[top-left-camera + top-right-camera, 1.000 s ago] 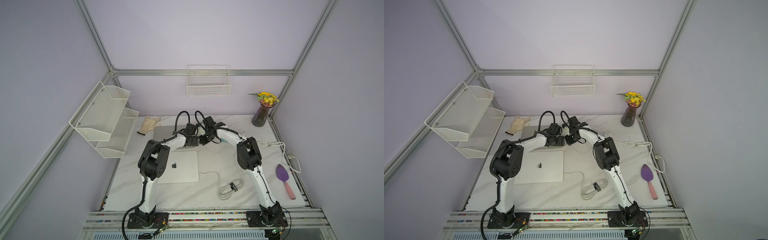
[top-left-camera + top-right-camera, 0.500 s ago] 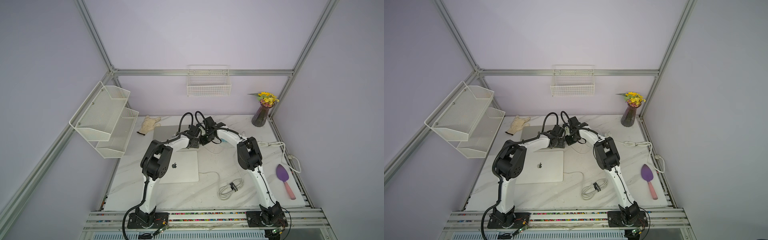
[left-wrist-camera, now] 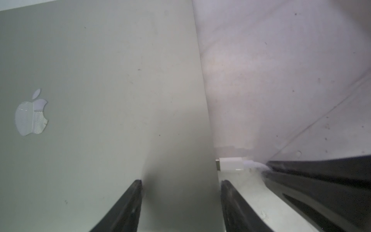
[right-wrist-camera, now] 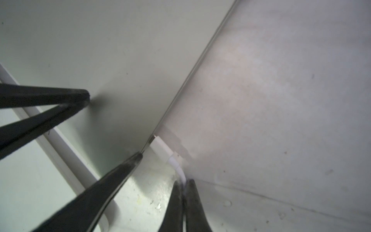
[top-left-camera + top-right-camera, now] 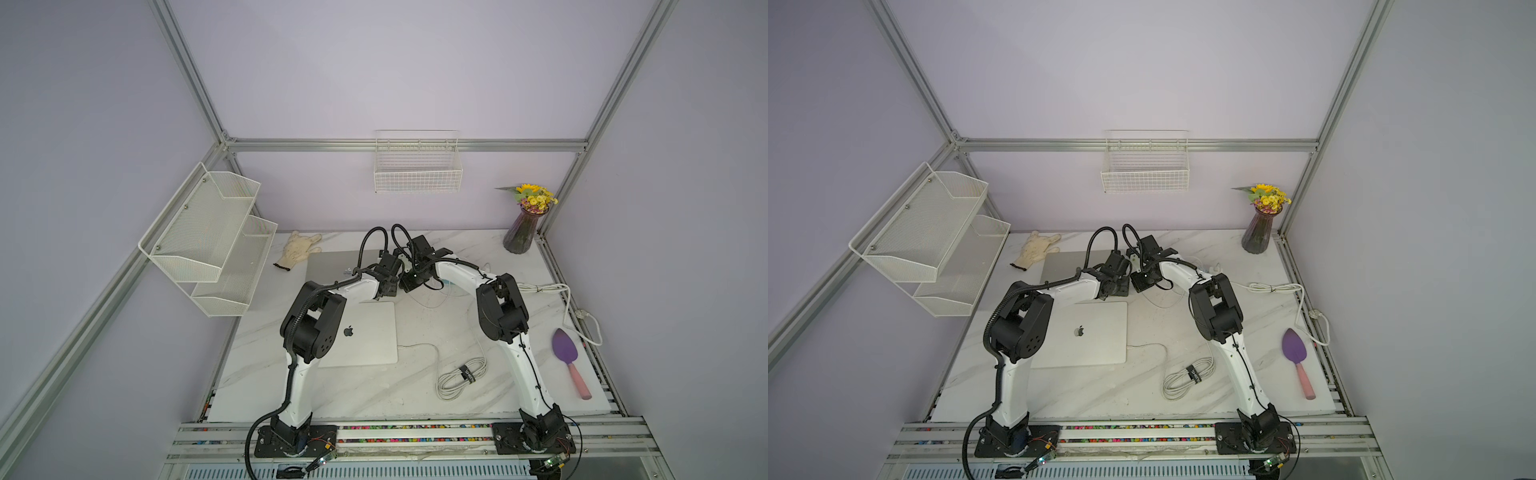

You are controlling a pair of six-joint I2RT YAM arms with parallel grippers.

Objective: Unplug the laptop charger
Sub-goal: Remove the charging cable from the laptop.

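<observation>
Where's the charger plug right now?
In the left wrist view the white charger plug sits against the right edge of the rear grey laptop, beside the left gripper; the right gripper pinches its cable.

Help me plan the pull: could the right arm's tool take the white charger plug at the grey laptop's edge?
Probably yes, after regripping: the right tool is shut on the white cable behind the white charger plug, nothing between them. A left tool finger beside it, by the grey laptop, leaves little room.

Lab robot cell; aluminium frame [image 5: 332,145], plain lilac walls [image 5: 374,62].
</observation>
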